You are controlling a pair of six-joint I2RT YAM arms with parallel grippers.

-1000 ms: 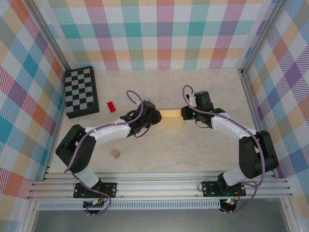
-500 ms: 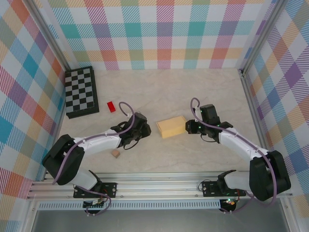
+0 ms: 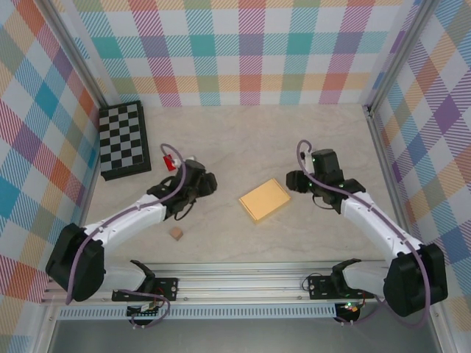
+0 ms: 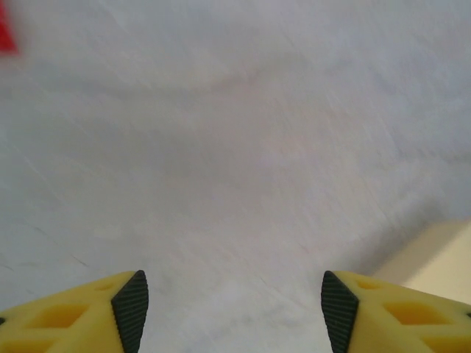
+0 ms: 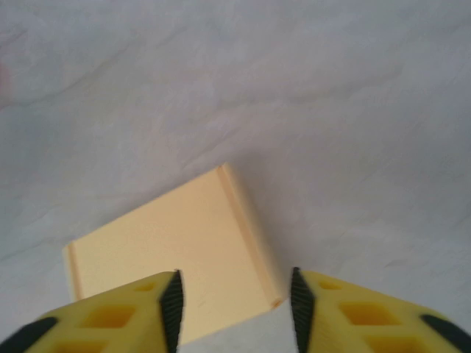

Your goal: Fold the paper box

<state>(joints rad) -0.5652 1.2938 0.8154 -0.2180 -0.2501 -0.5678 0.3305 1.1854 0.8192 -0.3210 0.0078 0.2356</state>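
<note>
No writing, label or number is legible anywhere.

Soft, even light from above fills the overhead view, and the paper box point(image 3: 264, 201) lies sharp on the pale table point(image 3: 294, 140) with barely a shadow. In the right wrist view a soft grey shadow spreads just right of the box. The left wrist view is hazy: the box's corner is blurred, and the red block point(image 4: 6, 29) well away from it is a smear.
</note>
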